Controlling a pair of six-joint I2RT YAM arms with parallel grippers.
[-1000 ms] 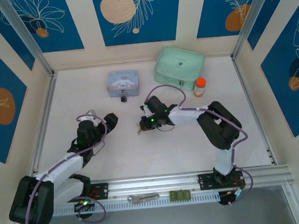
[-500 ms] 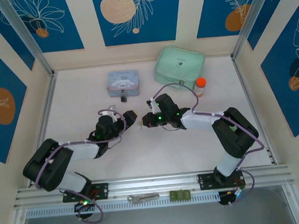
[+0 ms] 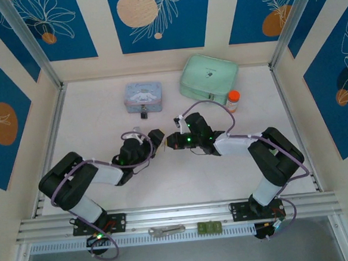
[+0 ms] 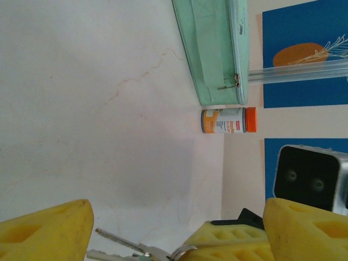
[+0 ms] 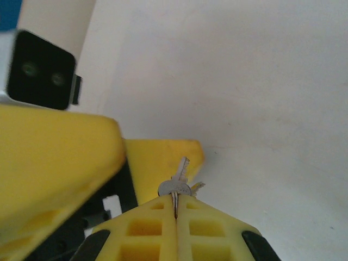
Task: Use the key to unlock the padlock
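We hold the key [image 5: 178, 179] pinched in our right pincer [image 5: 175, 202]. Our left pincer [image 4: 175, 223] stands spread, fingers [image 4: 49, 228] flanking it.

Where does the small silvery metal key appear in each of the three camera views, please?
Top external: the small silvery metal key is a speck at centre, between the left gripper and the right gripper.
Left wrist: bottom edge, left of centre, between yellow fingers.
Right wrist: low centre, poking from shut yellow pads.
Shared landmark: the right gripper pinching it.
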